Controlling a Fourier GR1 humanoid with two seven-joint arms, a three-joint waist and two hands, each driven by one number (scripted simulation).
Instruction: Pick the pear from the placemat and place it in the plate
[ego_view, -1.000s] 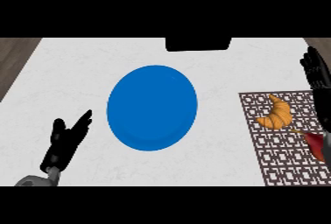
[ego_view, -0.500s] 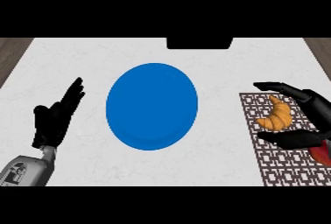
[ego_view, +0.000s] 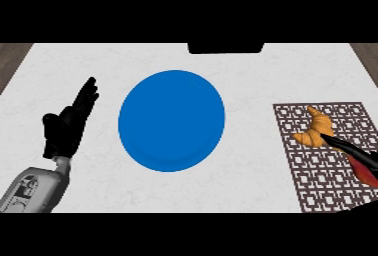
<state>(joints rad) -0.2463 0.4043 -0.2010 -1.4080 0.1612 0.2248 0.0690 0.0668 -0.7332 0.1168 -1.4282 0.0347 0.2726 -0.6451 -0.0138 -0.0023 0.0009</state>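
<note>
The counter top (ego_view: 295, 70) is white with a faint marble pattern. At its far corners a brown wooden floor (ego_view: 15, 50) shows.

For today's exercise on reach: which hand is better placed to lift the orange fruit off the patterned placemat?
Right. The right hand already reaches over the brown lattice placemat beside the orange fruit; the left hand rests open to the left of the blue plate.

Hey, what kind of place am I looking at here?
Probably a kitchen counter or dining spot: a pale marbled countertop carries a round blue plate and a brown lattice-patterned placemat with an orange croissant-shaped pastry on it.
</note>
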